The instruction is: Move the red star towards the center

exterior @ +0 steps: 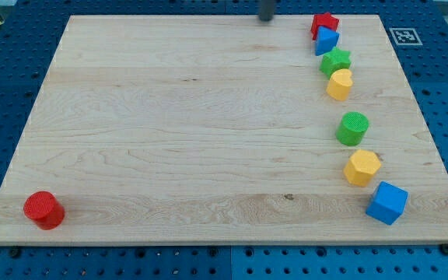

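Hanging at the board's (169,117) 12 o'clock edge, the rod is cropped by the frame; the tip (266,19) touches no block and holds nothing. Red star (324,23) sits at the tip's 3 o'clock, near but apart, in the board's 1 o'clock corner, with the blue block (327,40) touching it at 6 o'clock.

Wooden board (193,124), red cylinder (44,210) bottom left, seven blocks lined down right side, red star (324,22) topmost
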### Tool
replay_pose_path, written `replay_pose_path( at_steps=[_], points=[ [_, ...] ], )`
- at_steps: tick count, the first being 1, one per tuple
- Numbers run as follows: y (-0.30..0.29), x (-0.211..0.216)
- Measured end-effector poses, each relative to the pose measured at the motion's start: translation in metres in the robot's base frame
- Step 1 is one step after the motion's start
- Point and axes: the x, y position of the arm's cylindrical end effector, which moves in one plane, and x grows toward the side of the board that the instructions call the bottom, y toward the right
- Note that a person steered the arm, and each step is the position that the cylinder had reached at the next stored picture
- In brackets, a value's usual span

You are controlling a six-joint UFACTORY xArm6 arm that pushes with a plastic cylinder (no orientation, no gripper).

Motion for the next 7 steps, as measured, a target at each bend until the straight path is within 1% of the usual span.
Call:
replay_pose_path(
  at_steps=[1, 2, 3, 4, 5, 7],
  points=[
    [0.034, 0.0],
    [0.038, 0.0],
    [0.08, 0.0],
    [0.091, 0.016],
    [0.084, 0.033],
    [0.073, 0.034]
  ],
)
